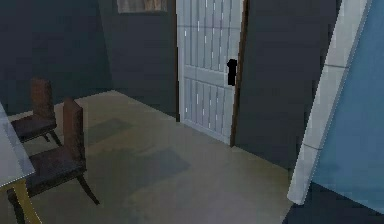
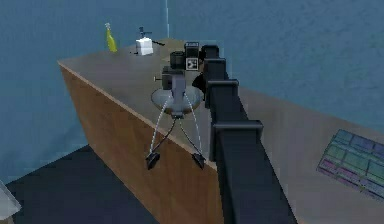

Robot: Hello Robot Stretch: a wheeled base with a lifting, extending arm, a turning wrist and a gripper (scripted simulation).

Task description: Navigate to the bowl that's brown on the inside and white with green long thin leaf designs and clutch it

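In the arm side view the dark arm [image 2: 235,140] reaches up over a brown wooden counter [image 2: 110,80]. My gripper [image 2: 173,160] hangs at the counter's near edge, its two thin fingers [image 2: 152,158] running down in front of the wooden side panel. A small round greyish thing [image 2: 163,98], too small to name, sits on the countertop right at the gripper's body. I cannot tell whether the gripper holds anything or touches that thing.
A yellow bottle [image 2: 110,38] and a small white object [image 2: 145,45] stand at the counter's far end; a flat tiled panel [image 2: 355,160] lies on its right part. Ahead are a white door [image 1: 210,65], two brown chairs [image 1: 60,140], a pale table edge [image 1: 10,150] and a white-edged partition [image 1: 330,100].
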